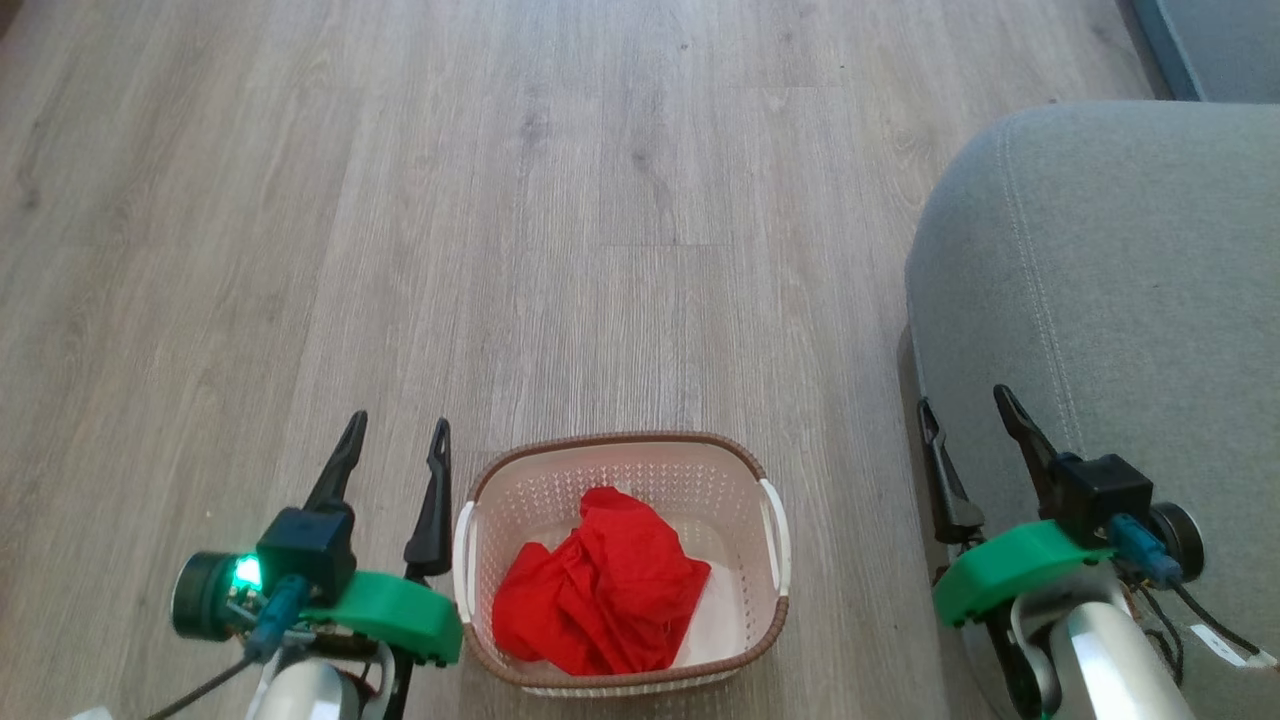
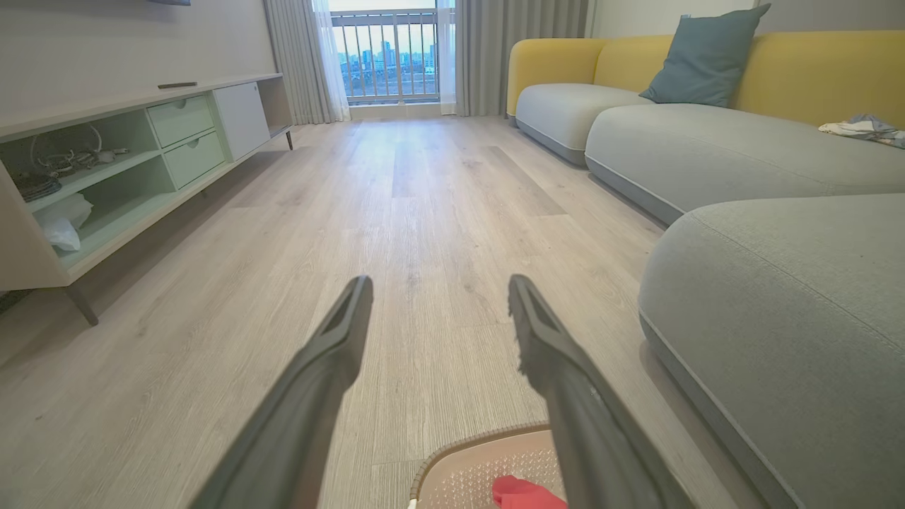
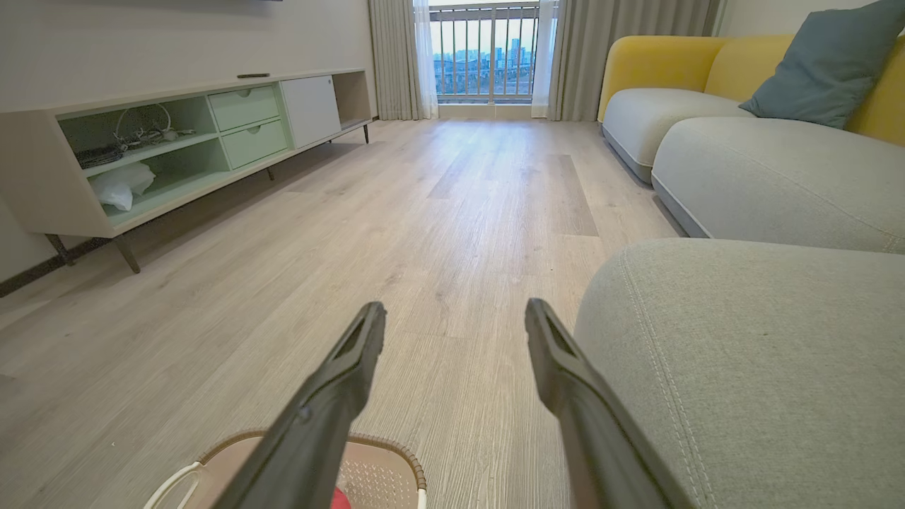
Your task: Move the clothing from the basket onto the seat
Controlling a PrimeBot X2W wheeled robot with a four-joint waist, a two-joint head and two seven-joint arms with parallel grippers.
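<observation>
We hold both pairs of jaws spread wide, with nothing between them. The left fingers (image 1: 432,500) point forward over the floor (image 1: 500,200) just left of the basket (image 1: 620,438), close by its left wall. The right fingers (image 1: 1022,425) point the same way above the near left edge of the seat (image 1: 1100,300).

The basket stands on the floor between our two arms. The clothing (image 1: 600,590) lies inside it — a crumpled bright red heap toward the near side, with the cream bottom showing around it. The seat, a big grey cushion with a stitched seam, rises to the right of the basket, and a strip of bare floor lies between the two. Our right jaws hang over that strip and the cushion's edge.

Farther out, the wrist views show a long grey sofa (image 2: 707,141) with a yellow back running on beyond the seat. It carries a blue pillow (image 2: 707,56) and a small crumpled pale cloth (image 2: 862,129). A low pale-green cabinet (image 2: 141,141) lines the opposite wall, and a curtained balcony door (image 2: 389,56) closes the far end — open floorboards lie between.
</observation>
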